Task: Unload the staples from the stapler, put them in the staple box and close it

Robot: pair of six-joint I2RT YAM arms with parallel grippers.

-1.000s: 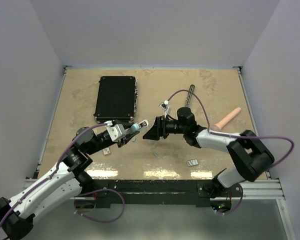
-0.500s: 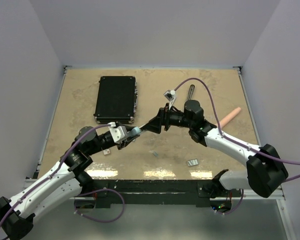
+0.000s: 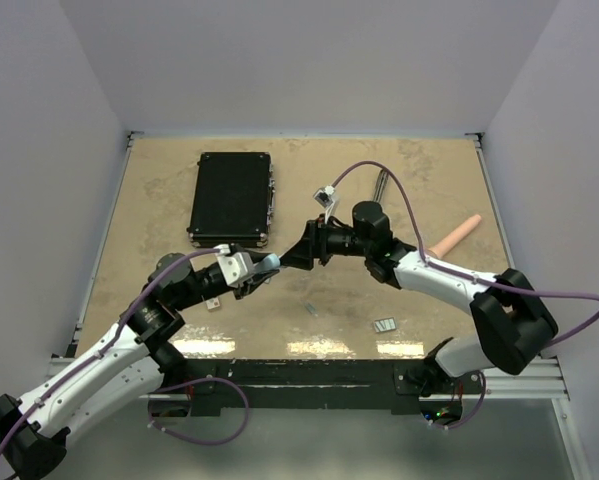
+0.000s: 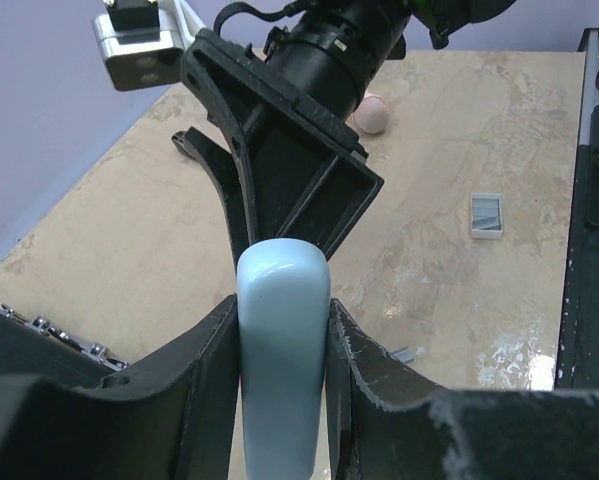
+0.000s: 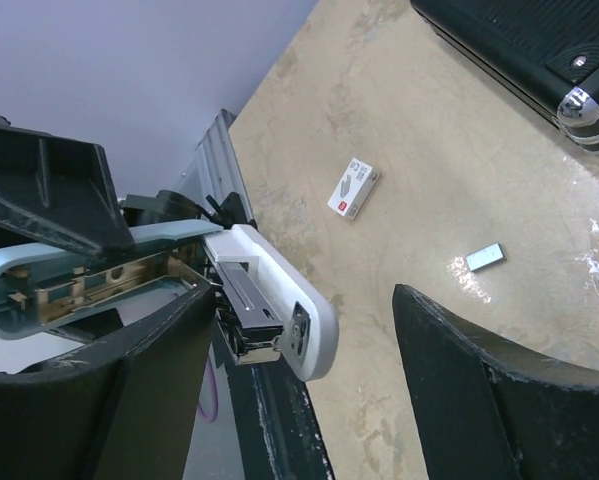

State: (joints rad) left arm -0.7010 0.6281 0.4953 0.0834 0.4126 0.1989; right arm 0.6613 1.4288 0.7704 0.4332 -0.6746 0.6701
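Note:
My left gripper (image 3: 260, 268) is shut on a pale blue and white stapler (image 3: 270, 262) and holds it above the table; the stapler fills the gap between the fingers in the left wrist view (image 4: 282, 370). In the right wrist view the stapler (image 5: 279, 275) is hinged open, with its metal magazine showing. My right gripper (image 3: 301, 254) is open around the stapler's front end, one finger (image 5: 129, 390) against the blue top and the other (image 5: 499, 380) apart from it. One loose staple strip (image 3: 311, 309) lies on the table and also shows in the right wrist view (image 5: 484, 257).
A black case (image 3: 231, 196) lies at the back left. A slim grey metal tool (image 3: 381, 185) and a pink cylinder (image 3: 457, 236) lie at the back right. A small white tray of staple strips lies near the front edge. A small white and red box (image 5: 354, 188) lies near my left arm.
My right arm has swung and re-angled while its open gripper stayed at the stapler's tip. My left gripper has held the stapler nearly still.

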